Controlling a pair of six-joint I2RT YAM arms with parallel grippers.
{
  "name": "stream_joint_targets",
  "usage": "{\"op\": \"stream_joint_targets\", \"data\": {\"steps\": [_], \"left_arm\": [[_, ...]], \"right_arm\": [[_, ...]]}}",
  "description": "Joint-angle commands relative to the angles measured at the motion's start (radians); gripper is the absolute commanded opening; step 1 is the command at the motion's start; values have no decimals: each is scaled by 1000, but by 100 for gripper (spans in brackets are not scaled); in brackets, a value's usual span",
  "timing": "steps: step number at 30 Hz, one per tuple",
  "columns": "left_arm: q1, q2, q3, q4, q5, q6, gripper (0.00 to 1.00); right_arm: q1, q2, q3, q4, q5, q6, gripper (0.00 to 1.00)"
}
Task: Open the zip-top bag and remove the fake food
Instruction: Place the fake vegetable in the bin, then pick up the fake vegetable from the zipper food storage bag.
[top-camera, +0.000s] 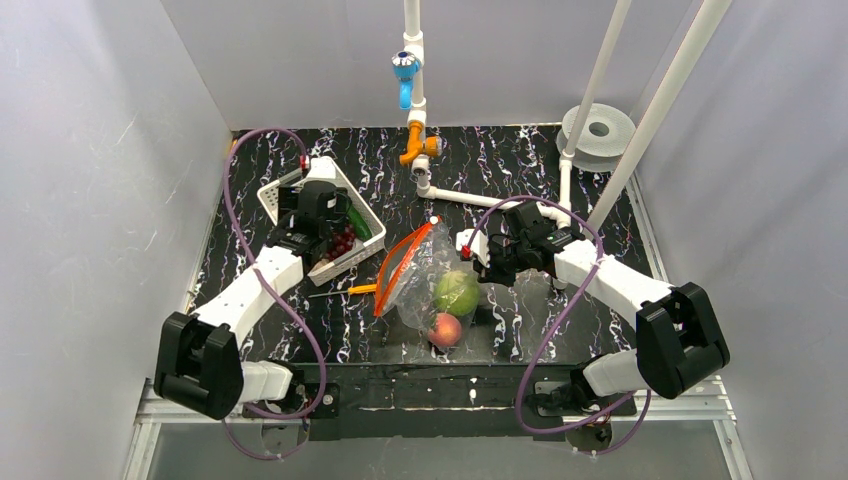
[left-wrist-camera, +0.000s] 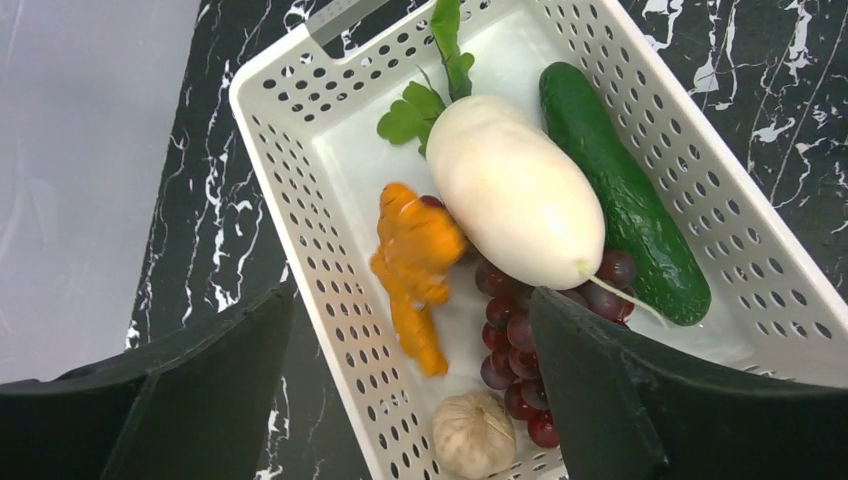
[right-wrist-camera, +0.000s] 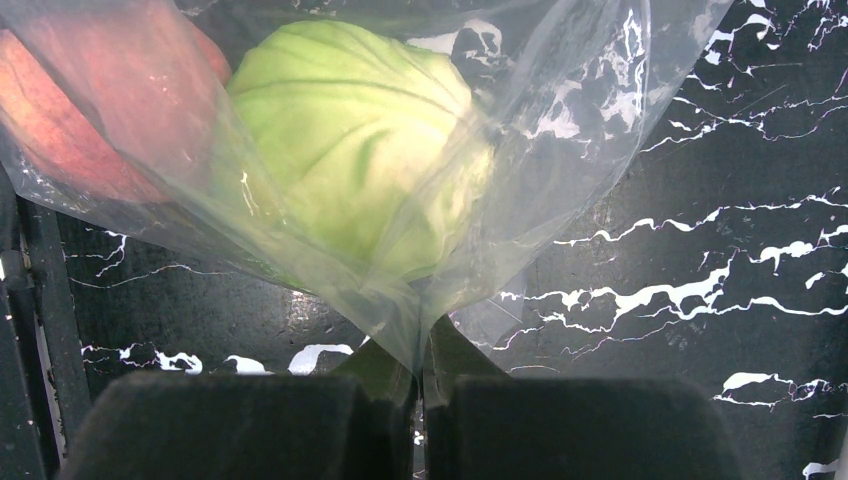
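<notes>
Starting at the near edge: the pink-red peach (top-camera: 445, 328) sits lowest inside the zip-top bag (top-camera: 420, 270), closest to the arm bases. The green cabbage (top-camera: 457, 292) is just beyond it and touches it, also inside the bag. The bag lies on the black marbled table (top-camera: 600, 330), roughly mid-table. Its orange-red zip strip gapes in a loop on the side facing my left arm.

My right gripper (right-wrist-camera: 420, 400) is pressed together, pinching a fold of the bag's clear plastic right by the cabbage. From above it sits at the bag's right edge (top-camera: 480, 255).

An orange-handled tool (top-camera: 362, 289) lies flat on the table just left of the bag mouth, its handle end touching it.

Further out and left is the white slotted basket (left-wrist-camera: 300, 130). My left gripper (left-wrist-camera: 410, 330) hangs over it with fingers spread wide and nothing between them.

In the basket:
- The white radish (left-wrist-camera: 515, 190) rests on top of the grape bunch (left-wrist-camera: 510, 340).
- The cucumber (left-wrist-camera: 620, 190) runs alongside the radish.
- The orange piece (left-wrist-camera: 415, 260) is on the radish's other side.
- A garlic bulb (left-wrist-camera: 470, 435) is beside the grapes.

At the far edge stands a white pipe (top-camera: 412, 60) with a blue valve and an orange valve.
</notes>
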Motion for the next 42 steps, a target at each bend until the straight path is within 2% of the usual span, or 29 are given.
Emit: {"op": "stream_joint_targets", "data": {"steps": [1,4,7,12,19,24,31,34,37,42], "left_arm": [[10,-70,61,-80,27,-85,90],[10,-163,84,-158,176,-139,96],[11,-265,72,-206,392,-187,98],[13,-391,-11,-189,759,-320,98],[13,-441,-122,-116,1111,-477,97],[13,-436,-179,-92,1202,-533,93],[13,-457,-224,-114,1160,-569,78],[13,-480,-213,-184,1103,-531,73],[12,-506,-193,-219,1081,-493,57],[10,-493,-144,-201,1203,-452,39]], "right_arm": [[-4,-30,20,5,-27,1,6],[-3,-27,20,7,-30,4,6],[-4,-24,20,9,-32,9,7],[-4,-24,26,10,-42,22,13],[-4,-31,32,9,-63,44,27],[-10,-46,33,-1,-77,47,43],[-31,-92,36,-33,-127,47,57],[-33,-114,33,-51,-161,39,59],[-33,-134,30,-77,-211,26,60],[-31,-174,3,-119,-321,-10,57]]}}
